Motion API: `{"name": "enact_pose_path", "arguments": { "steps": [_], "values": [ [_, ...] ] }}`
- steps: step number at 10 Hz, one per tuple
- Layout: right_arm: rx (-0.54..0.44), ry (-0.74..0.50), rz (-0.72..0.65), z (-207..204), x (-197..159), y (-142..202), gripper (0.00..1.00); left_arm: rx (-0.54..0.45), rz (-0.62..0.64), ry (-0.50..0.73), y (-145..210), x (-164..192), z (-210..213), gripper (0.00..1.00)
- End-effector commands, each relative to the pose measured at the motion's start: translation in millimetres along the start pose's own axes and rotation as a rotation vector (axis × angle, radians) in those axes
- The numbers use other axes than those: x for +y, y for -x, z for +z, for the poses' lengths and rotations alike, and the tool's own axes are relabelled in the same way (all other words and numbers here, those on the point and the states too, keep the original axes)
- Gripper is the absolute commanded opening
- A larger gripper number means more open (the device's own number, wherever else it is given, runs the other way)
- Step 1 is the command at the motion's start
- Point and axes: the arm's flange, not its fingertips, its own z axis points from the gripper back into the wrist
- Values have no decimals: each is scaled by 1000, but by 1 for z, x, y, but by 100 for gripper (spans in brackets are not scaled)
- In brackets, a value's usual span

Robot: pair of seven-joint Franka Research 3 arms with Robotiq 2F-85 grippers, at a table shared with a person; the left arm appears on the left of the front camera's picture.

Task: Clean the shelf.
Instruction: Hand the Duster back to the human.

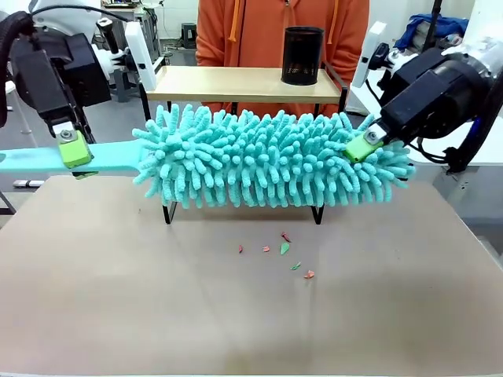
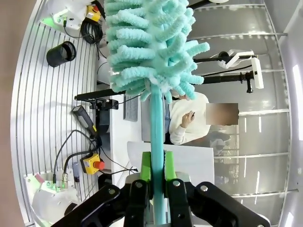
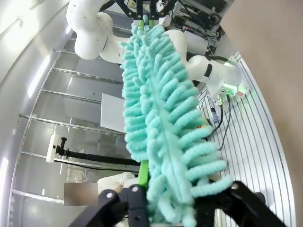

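The shelf [image 1: 236, 82] is standing at the table's far side, behind the teal microfibre duster [image 1: 267, 161] I am holding across its front. My left gripper [image 1: 76, 149] is clamping the flat handle [image 1: 47, 159] tight; my right gripper [image 1: 363, 147] is pinching the fluffy tip. I am judging that my left gripper should next let go of the handle, leaving the duster in my right gripper and clear of the black mesh cup [image 1: 302, 55]. The front view is showing paper scraps [image 1: 284, 248] on the table; the left wrist view is showing green pads [image 2: 170, 165] squeezing the handle.
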Motion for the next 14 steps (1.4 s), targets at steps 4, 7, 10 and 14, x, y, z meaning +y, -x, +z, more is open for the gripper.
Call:
{"name": "enact_pose_path", "arguments": {
  "steps": [4, 7, 10, 14],
  "values": [
    [-4, -9, -6, 6, 4, 0, 0, 15, 1, 4, -1, -3, 4, 12],
    [-13, -7, -1, 9, 5, -1, 0, 9, 3, -6, -2, -3, 4, 12],
    [-16, -12, -19, 12, 2, 1, 0, -127, -11, -100, -2, -4, 16, 100],
    [-88, -23, -53, 46, 0, 16, 0, -760, 32, -285, 59, -6, 101, 100]
  ]
}}
